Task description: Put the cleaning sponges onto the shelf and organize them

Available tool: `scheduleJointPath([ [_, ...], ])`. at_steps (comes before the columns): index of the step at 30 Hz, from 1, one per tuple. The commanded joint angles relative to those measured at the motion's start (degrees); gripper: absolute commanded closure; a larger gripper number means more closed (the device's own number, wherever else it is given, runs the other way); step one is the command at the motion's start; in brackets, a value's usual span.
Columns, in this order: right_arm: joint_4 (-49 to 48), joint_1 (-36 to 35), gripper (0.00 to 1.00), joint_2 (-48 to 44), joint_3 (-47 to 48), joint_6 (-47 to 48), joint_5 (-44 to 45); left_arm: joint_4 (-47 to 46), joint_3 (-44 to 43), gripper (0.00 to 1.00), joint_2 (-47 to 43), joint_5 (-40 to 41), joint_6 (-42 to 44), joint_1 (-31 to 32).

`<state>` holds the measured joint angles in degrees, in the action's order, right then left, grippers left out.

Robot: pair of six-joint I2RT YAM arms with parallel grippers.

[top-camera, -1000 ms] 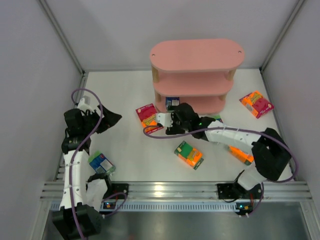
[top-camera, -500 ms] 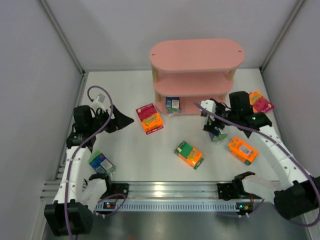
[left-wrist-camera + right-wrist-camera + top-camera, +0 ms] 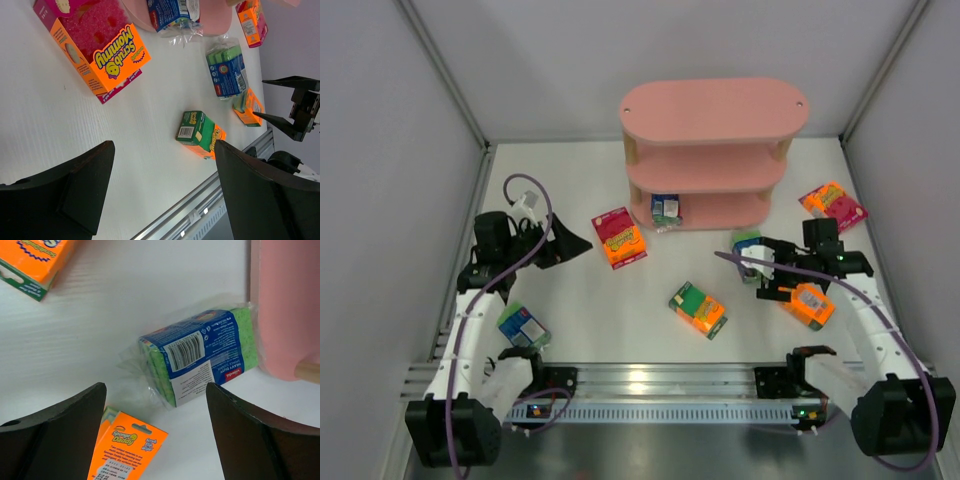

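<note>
Both tools stand wide open and hold nothing: your left tool (image 3: 570, 243) hangs above the counter (image 3: 582, 292) just left of an orange-and-magenta pack (image 3: 619, 237), and your right tool (image 3: 767, 272) hangs between a green-and-blue wrapped pack (image 3: 747, 245) and an orange pack (image 3: 808, 303). You have 1 blue pack (image 3: 666, 208) on the shelf (image 3: 715, 105), at the left end of its bottom tier, while the wrapped pack lies on the counter with 1 end at that tier's edge. Also on the counter are a green-and-orange pack (image 3: 698, 308) in the middle, a 2nd magenta pack (image 3: 833, 207) at far right, and a blue-and-green pack (image 3: 523, 325) at near left.
</note>
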<state>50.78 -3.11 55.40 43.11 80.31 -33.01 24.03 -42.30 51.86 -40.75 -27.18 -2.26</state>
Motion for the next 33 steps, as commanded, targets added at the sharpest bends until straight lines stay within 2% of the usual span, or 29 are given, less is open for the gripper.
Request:
scheduleJointPath([
  [1,-11.30,0.83,0.18,2.16,-1.62,1.86,1.37,-1.18,1.26,0.13,-1.67,1.02,0.99,0.24],
  [8,-18.34,0.57,0.19,8.05,-2.68,2.13,3.30,-1.27,1.26,0.13,-1.85,1.11,0.99,0.24],
  [15,-20.10,-1.45,0.24,12.45,-4.44,4.85,4.62,-1.18,1.35,0.13,-1.85,1.55,1.08,0.24],
  [18,-21.08,-2.77,0.33,13.68,-6.63,5.82,6.82,-1.18,1.43,0.13,-1.76,1.82,1.08,0.24],
  [19,-20.73,-3.12,0.41,14.03,-7.33,7.12,7.08,-1.18,1.35,0.13,-1.67,1.90,1.08,0.24],
  [22,-19.85,-3.48,0.55,14.48,-8.30,7.58,7.26,-1.09,1.26,0.13,-1.41,2.08,1.08,0.24],
  [24,-19.93,-3.48,0.59,13.69,-8.92,7.67,7.52,-1.09,1.17,0.13,-1.49,2.17,1.08,0.24],
  [31,-16.60,-3.57,0.83,10.26,-9.54,5.91,7.26,-1.18,1.26,0.13,-1.41,1.99,1.08,0.24],
  [33,-15.19,-3.56,0.87,8.86,-9.28,5.12,6.39,-1.09,1.17,0.13,-1.49,1.82,1.08,0.24],
])
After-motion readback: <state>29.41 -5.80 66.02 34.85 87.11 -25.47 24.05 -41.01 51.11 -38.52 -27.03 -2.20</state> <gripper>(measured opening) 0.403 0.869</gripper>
